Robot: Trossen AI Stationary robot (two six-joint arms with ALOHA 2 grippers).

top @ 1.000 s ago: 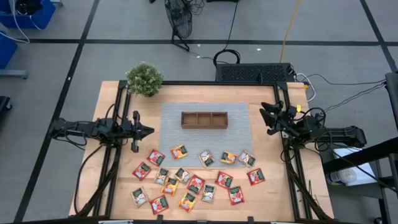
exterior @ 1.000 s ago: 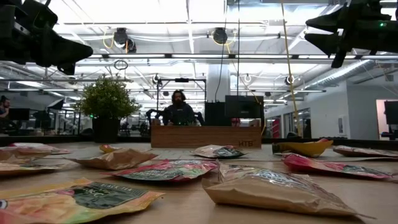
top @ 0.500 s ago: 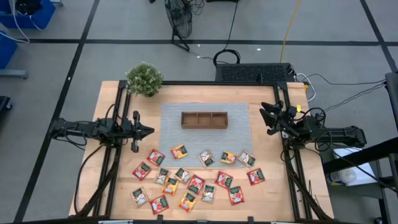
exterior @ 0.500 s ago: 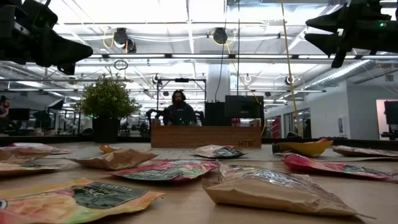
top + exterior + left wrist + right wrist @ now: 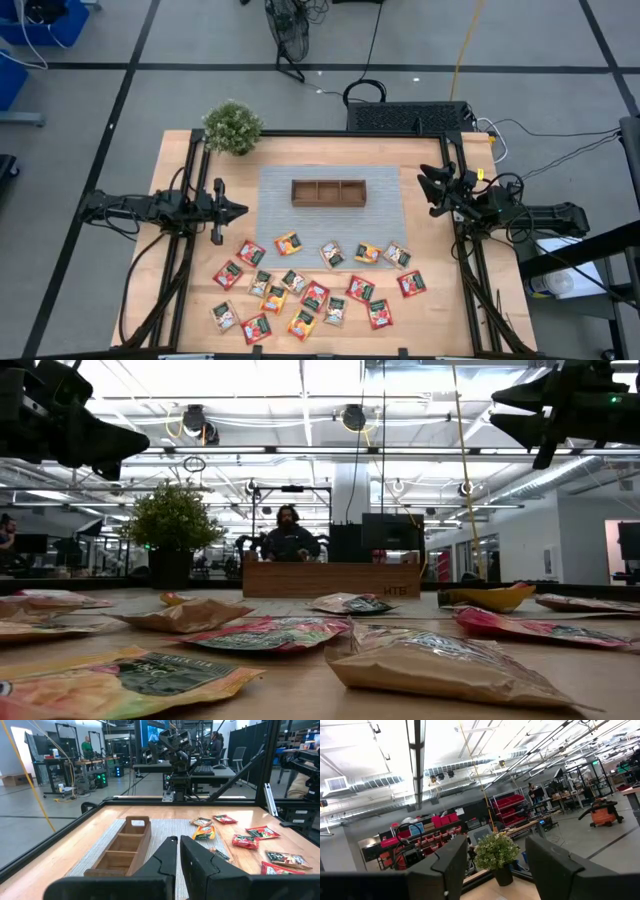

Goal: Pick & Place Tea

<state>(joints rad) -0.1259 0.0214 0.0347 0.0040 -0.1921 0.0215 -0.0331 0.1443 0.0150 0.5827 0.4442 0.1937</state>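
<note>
Several tea packets [image 5: 310, 285] with red, green and orange-yellow wrappers lie flat and scattered on the near half of the wooden table; they also show in the low view [image 5: 265, 632] and the left wrist view [image 5: 250, 837]. My left gripper [image 5: 243, 210] hovers at the table's left side, shut and empty, pointing toward the table's right; its fingers meet in the left wrist view [image 5: 178, 842]. My right gripper [image 5: 424, 188] hovers at the table's right side, raised and tilted upward, open and empty; its fingers stand apart in the right wrist view [image 5: 495, 852].
A brown three-compartment wooden tray [image 5: 329, 192] stands on a grey mat [image 5: 280, 220] at the table's middle, beyond the packets. A potted plant [image 5: 232, 127] stands at the far left corner. A person [image 5: 288, 538] sits beyond the far edge.
</note>
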